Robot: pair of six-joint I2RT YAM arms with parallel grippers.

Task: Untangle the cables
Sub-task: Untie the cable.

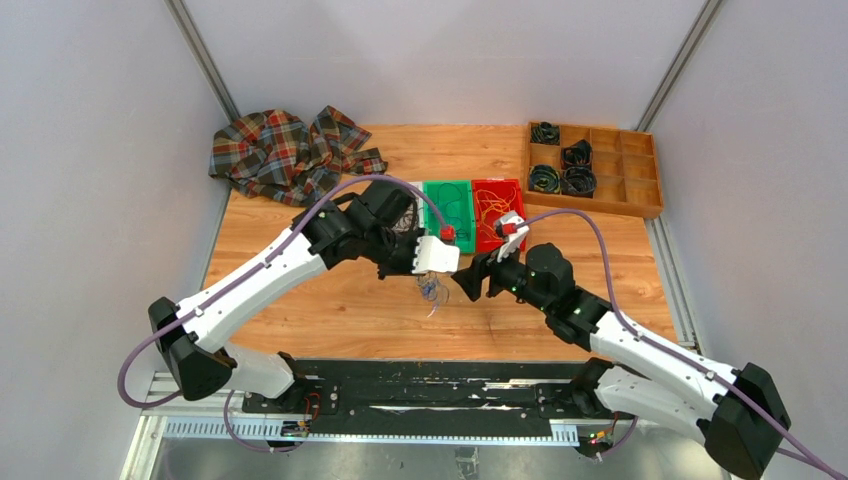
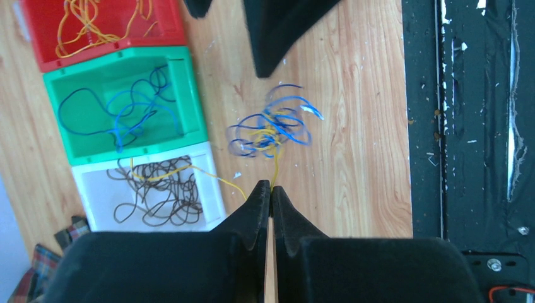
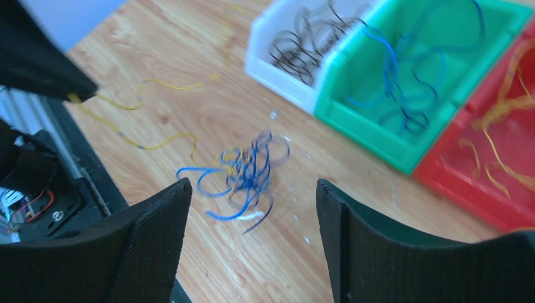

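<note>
Wooden tabletop (image 2: 353, 95) below, clamps a yellow strand (image 2: 276, 167) of the cables (image 2: 271, 129) in the closed left pincer (image 2: 271, 186) and holds the right pincer (image 3: 252, 186) wide apart over the rest.

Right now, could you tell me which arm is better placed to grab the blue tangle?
Probably the right: its pincer stands open over the tangle, while the left pincer is shut on a yellow wire.
</note>
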